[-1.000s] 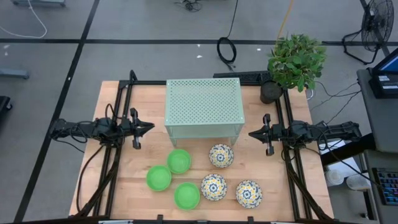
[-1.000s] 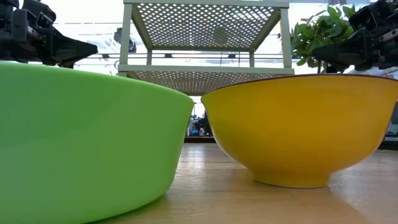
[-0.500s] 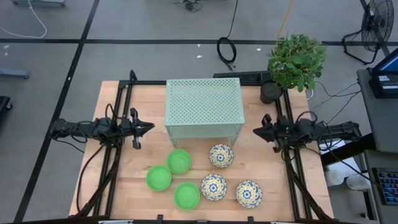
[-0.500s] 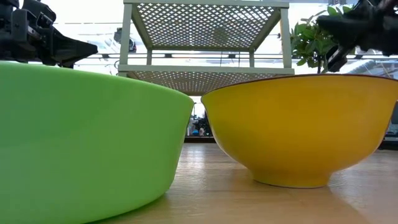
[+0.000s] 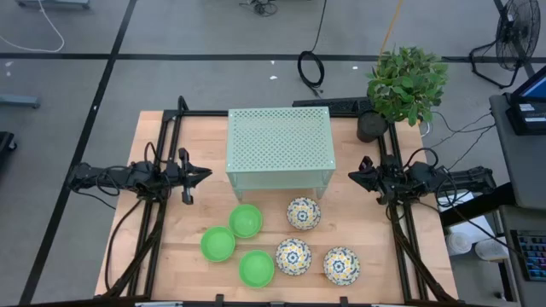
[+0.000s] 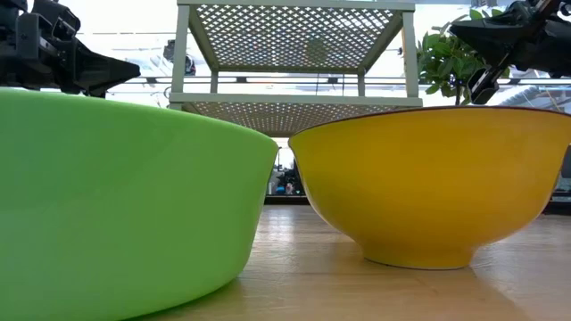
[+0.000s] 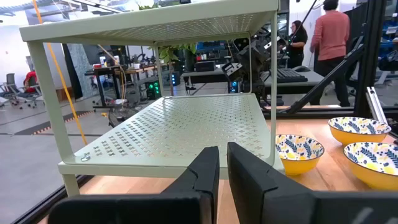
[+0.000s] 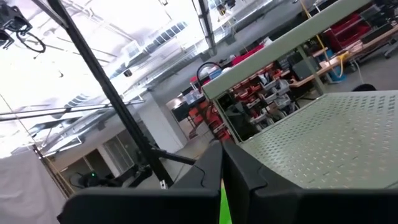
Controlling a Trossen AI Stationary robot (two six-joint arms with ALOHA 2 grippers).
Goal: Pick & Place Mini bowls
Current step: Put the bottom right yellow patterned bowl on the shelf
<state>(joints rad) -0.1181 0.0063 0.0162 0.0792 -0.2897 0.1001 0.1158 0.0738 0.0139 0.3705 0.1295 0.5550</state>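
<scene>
Bowls: six on the wooden counter (image 5: 162, 256), all untouched, grouped at the front edge, nearer the viewer than both grippers and between them.

Largest item: pale green perforated stand (image 5: 279, 149), upright at the counter's centre, between the two grippers and level with them. Potted plant (image 5: 405, 85) sits at the back corner, behind the right gripper.

Three green bowls (image 5: 245, 220), (image 5: 217, 244), (image 5: 256, 268) form a tight triangle, forward of and inward from the left gripper. Three patterned bowls (image 5: 303, 213), (image 5: 293, 255), (image 5: 340, 265), white with blue and yellow flowers, lie forward of and inward from the right gripper. The back and left green bowls touch at their rims; the other bowls stand apart; none is on the stand.

Left gripper (image 5: 203, 175) hovers just beside the stand's left side, fingers (image 7: 205, 171) nearly together with a thin slit between them, holding nothing. Right gripper (image 5: 352, 176) hovers near the stand's right side, tilted, fingers (image 8: 210, 163) pressed together, empty.

People stand in the room beyond the counter, seen from the left wrist.
</scene>
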